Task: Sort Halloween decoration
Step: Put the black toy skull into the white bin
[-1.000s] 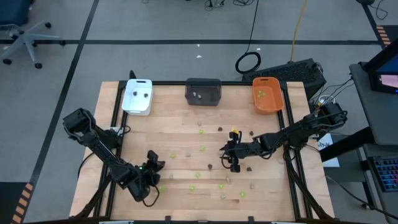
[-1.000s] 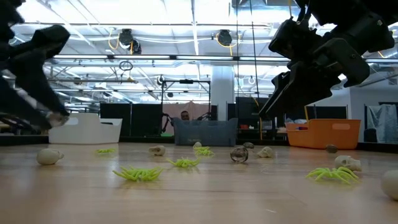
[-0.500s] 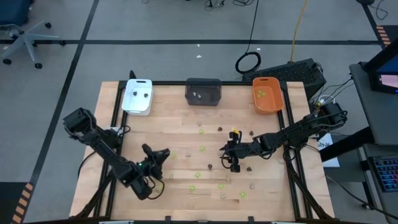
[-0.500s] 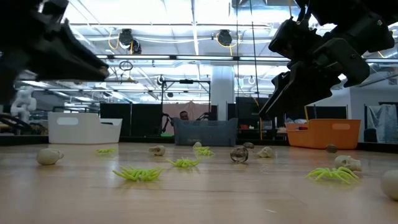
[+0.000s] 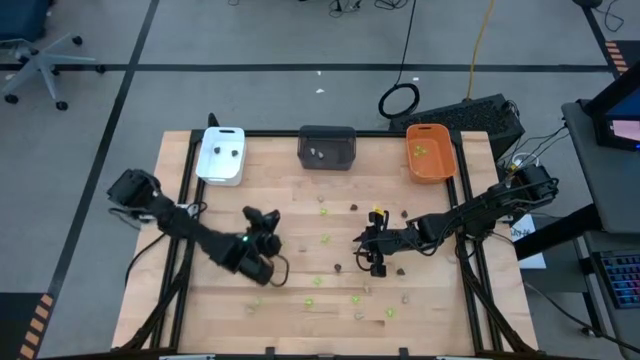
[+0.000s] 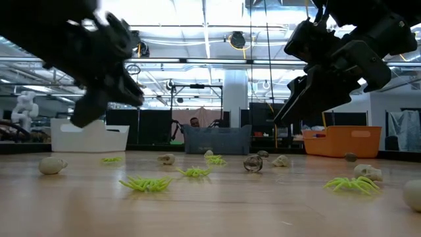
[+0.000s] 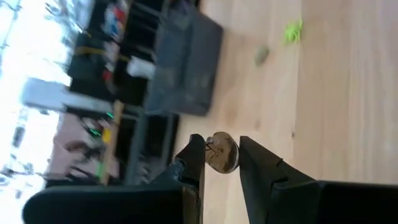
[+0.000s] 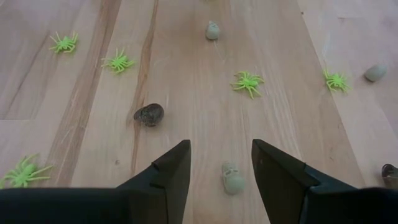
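Tiny Halloween decoration pieces lie scattered on the wooden table [image 5: 300, 200]: lime green spiders [image 8: 248, 81], pale beige skulls [image 8: 234, 178] and dark brown pieces [image 8: 149, 114]. My left gripper [image 5: 262, 218] is left of the table's middle, well above the wood, shut on a small round brownish piece [image 7: 222, 152]. My right gripper [image 5: 364, 250] hangs open over the scattered pieces right of the middle, with a beige skull just ahead of its fingers on the wood. In the low view both grippers, the left [image 6: 105, 72] and the right [image 6: 309, 92], are well above the table. My left gripper pinches the round brownish piece by two opposite sides [image 7: 211, 154] between its two fingertips. The fingers slant a little downward and point toward the table's far edge. The piece is lifted clear of the table.
Three trays stand along the far edge: a white one [image 5: 221, 155] at the left, a dark grey one [image 5: 327, 147] in the middle and an orange one [image 5: 430, 152] at the right. The left wrist view shows the dark grey tray [image 7: 186, 62] ahead of the fingers.
My left gripper has swung from the table's near left toward the far edge and a little to the right, turning toward the dark grey tray, with the brownish piece still between its fingers.
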Robot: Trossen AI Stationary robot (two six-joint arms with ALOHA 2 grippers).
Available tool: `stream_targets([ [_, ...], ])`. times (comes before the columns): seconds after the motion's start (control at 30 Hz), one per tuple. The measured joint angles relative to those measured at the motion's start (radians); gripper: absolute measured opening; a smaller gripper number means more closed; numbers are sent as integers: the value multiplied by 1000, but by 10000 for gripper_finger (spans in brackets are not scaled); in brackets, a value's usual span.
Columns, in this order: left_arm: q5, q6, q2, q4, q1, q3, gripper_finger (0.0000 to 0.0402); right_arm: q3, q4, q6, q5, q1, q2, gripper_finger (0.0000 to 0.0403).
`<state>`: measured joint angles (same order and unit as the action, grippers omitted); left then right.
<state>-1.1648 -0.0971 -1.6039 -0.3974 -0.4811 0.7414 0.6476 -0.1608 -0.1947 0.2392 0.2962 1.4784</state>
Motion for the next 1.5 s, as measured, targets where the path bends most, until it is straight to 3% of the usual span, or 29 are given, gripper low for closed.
stream_targets([
  [0.1, 70, 16, 0, 43, 75, 0, 63, 0, 0, 0, 0, 0, 0, 155],
  [0.27, 85, 141, 16, 102, 152, 0, 63, 0, 0, 1, 0, 0, 0, 155],
  [0.6, 106, 340, 203, 75, 308, 1, 63, 0, -8, 5, 0, 0, 34, 155],
  [0.97, 188, 235, 381, -170, 618, 1, 63, 0, -159, 45, -33, 2, 39, 155],
  [1.5, 307, 208, 367, -211, 1054, -13, 63, 0, -179, 58, -35, 7, 39, 155],
])
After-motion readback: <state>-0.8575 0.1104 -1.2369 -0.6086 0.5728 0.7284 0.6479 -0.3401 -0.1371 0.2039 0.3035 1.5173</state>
